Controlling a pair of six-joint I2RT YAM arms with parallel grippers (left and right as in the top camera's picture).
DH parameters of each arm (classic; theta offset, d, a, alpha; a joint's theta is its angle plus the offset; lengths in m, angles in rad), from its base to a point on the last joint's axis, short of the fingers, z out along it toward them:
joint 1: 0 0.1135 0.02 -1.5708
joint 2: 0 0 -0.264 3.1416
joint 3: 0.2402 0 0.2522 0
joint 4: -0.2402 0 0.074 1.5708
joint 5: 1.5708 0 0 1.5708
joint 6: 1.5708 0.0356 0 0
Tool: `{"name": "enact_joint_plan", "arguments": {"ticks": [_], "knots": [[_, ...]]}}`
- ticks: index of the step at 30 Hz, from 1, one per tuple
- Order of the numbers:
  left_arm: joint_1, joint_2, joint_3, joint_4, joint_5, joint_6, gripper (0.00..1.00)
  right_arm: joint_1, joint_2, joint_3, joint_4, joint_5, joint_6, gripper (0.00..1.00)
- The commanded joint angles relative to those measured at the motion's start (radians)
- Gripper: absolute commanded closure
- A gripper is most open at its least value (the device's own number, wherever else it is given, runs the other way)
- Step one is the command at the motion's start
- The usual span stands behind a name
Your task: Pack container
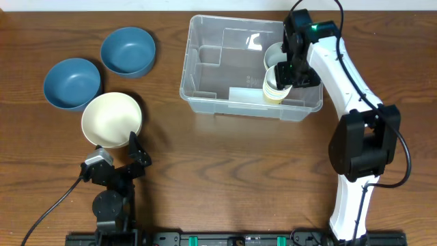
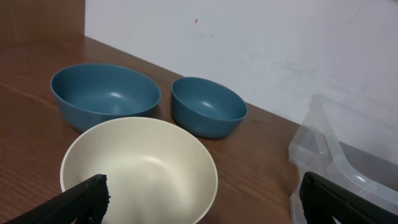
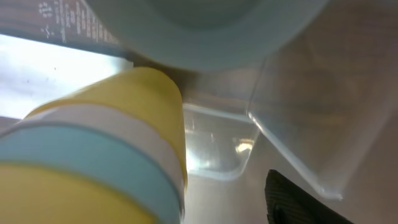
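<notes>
A: Where's the container (image 1: 225, 107)?
B: Upper middle of the overhead frame, a bit right of centre, flat on the wooden table (image 1: 225, 178). Clear plastic, long side running left to right. The left wrist view catches a corner of it at the right edge.
A: Anything in it?
B: At the right end, yes. There's a stack of cups (image 1: 274, 89), yellow and white from above. A pale cup (image 1: 273, 55) sits just above it in frame, near the far right corner.
A: And the right gripper (image 1: 295, 68)?
B: Down inside the container's right end, over the cups. Its arm runs up from the lower right. In the right wrist view the stack fills the lower left, banded yellow, white, light blue, yellow. The pale cup's rim runs across the top. One dark finger (image 3: 298, 199) shows at lower right, clear of the stack. The other finger is out of shot, but the jaws are more than half open. I can't tell whether anything's gripped.
A: The left gripper (image 1: 117, 152)?
B: Lower left of the overhead frame, spread wide, nothing held. It's just below the cream bowl (image 1: 111, 119). In its wrist view the fingertips (image 2: 87, 199) sit at the bottom corners, with the bowl between and beyond them.
A: Other stuff?
B: Upper left has the left blue bowl (image 1: 72, 83) and right blue bowl (image 1: 128, 51). They're close together, just above the cream bowl and well apart from the container.
</notes>
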State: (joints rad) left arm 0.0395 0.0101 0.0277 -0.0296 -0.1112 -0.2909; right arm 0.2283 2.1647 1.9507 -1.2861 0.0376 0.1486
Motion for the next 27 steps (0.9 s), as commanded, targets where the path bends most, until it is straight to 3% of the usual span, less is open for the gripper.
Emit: {"name": "enact_joint_plan", "arguments": {"ticks": [1,10,17,27], "knots": [[0.005,-0.006,-0.023,-0.033,-0.012,0.009,0.02,0.008,-0.001,0.083,-0.034,0.01,-0.008,0.29],[0.005,-0.006,-0.023,-0.033,-0.011,0.009,0.02,0.008,-0.001,0.364,-0.215,-0.029,-0.008,0.22],[0.005,-0.006,-0.023,-0.033,-0.012,0.009,0.02,-0.04,-0.001,0.604,-0.322,0.031,0.032,0.01],[0.005,-0.006,-0.023,-0.033,-0.012,0.009,0.02,-0.27,-0.001,0.7,-0.293,0.094,0.09,0.01]]}}
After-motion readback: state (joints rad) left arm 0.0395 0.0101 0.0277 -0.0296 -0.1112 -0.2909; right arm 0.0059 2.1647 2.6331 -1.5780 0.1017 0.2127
